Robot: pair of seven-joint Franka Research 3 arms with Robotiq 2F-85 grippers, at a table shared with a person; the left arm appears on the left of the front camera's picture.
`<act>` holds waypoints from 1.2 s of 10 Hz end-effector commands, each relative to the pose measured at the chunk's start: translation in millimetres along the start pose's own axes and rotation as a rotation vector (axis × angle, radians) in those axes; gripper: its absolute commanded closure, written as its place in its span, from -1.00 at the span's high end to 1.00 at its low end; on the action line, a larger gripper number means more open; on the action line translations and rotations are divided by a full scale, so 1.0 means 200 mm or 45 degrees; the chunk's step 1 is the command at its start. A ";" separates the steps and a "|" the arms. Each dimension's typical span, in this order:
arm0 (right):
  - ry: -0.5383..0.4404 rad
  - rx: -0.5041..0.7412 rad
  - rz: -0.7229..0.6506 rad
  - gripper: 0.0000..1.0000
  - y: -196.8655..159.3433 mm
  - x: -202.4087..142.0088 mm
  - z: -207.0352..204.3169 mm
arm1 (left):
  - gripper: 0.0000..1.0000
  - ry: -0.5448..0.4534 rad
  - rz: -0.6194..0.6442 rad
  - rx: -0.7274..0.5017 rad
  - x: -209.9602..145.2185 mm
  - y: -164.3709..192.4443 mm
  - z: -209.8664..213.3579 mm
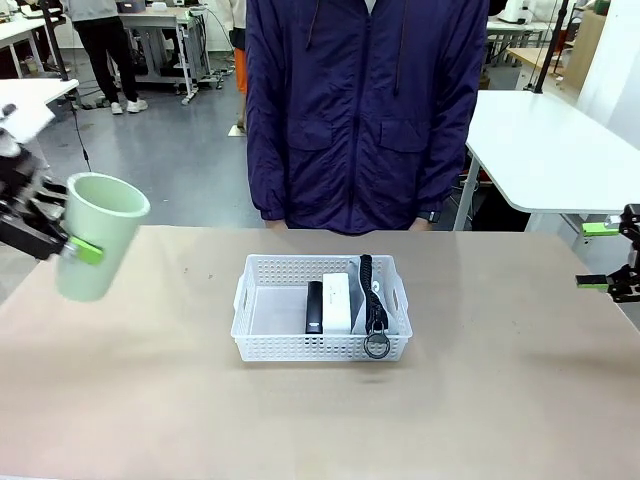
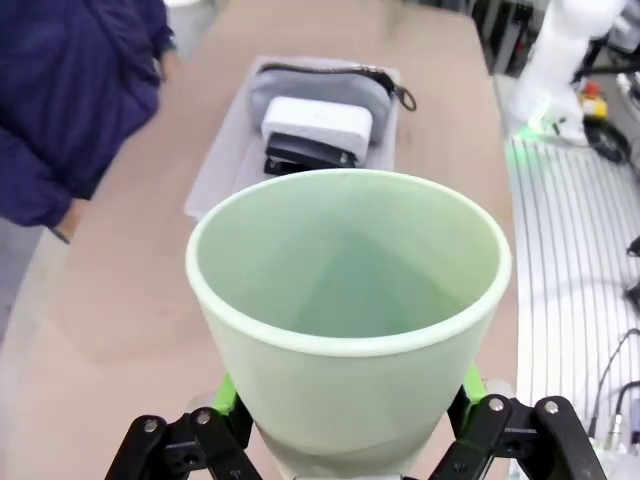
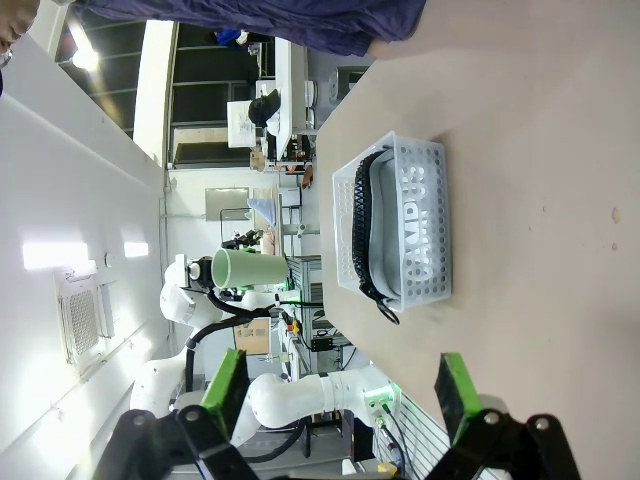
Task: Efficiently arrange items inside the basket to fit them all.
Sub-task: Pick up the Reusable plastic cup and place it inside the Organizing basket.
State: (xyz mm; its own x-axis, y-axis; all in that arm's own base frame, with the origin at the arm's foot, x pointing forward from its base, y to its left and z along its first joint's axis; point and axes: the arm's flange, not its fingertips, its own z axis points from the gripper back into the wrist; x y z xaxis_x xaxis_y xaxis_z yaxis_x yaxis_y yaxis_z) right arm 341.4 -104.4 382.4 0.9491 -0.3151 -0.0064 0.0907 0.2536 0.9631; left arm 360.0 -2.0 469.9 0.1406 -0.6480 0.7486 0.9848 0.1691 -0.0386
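**Inspector:** What was found at the left side?

**Assistant:** The left gripper (image 1: 62, 245) was raised above the table's (image 1: 150, 400) left edge, its green pads (image 2: 228, 396) closed on the lower part of the pale green cup (image 1: 97, 248). The cup was held clear of the surface, tilted, mouth up and leaning toward the basket. From the left wrist camera its open mouth (image 2: 345, 262) hid part of the basket behind it.

**Inspector:** And the middle?

**Assistant:** The white basket (image 1: 262, 345) sat on the table in front of the person in a dark blue jacket (image 1: 365, 110). Inside, left to right: bare floor, then the black stapler (image 1: 314, 307), the white clock (image 1: 337, 301) touching it, and the grey pouch (image 1: 362, 300) along the right wall. The pouch's black strap (image 1: 368, 290) ran along it, and its ring (image 1: 377, 346) hung over the near rim. The right wrist camera showed "CAMPUS" on the basket's side wall.

**Inspector:** The right side?

**Assistant:** The right gripper (image 1: 605, 256) hovered at the table's right edge, well apart from the basket, fingers (image 3: 458, 392) spread wide and holding nothing
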 end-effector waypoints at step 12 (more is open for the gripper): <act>-0.003 0.017 0.003 1.00 0.02 0.00 0.01 | 0.76 0.147 0.272 -0.114 0.46 -0.09 -0.35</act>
State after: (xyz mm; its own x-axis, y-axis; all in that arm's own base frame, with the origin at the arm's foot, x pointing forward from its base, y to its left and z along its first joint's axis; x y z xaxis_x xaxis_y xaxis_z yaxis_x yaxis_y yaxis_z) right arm 341.4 -104.2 382.4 0.9492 -0.3145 -0.0064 0.0906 0.2538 0.9630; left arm 357.1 -89.2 474.8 0.2817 -0.6834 0.6735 0.9595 0.2032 -0.1952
